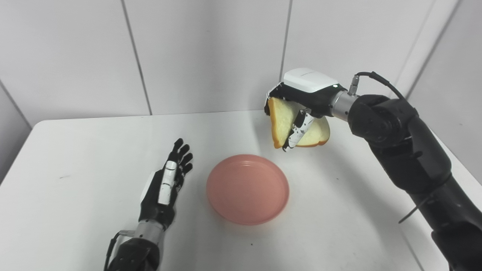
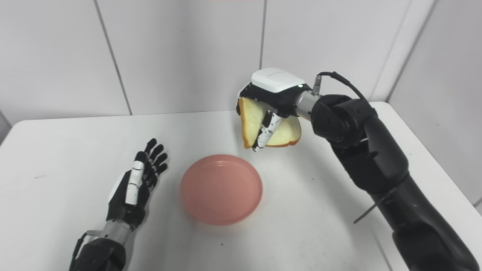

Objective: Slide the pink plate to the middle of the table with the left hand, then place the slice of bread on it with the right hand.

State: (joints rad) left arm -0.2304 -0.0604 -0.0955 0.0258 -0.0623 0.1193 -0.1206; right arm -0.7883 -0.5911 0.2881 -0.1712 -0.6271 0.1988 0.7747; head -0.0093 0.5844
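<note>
A round pink plate (image 1: 247,189) lies empty near the middle of the white table (image 1: 75,150). My right hand (image 1: 301,98) is shut on a slice of bread (image 1: 280,120) and holds it tilted in the air, above and behind the plate's right rim. The bread also shows in the right eye view (image 2: 250,120). My left hand (image 1: 165,184) is open and empty, resting on the table just left of the plate, apart from it, fingers pointing away from me.
White wall panels (image 1: 211,52) stand right behind the table's far edge. The right arm (image 1: 410,158) stretches over the table's right side. The table's left edge is at the far left.
</note>
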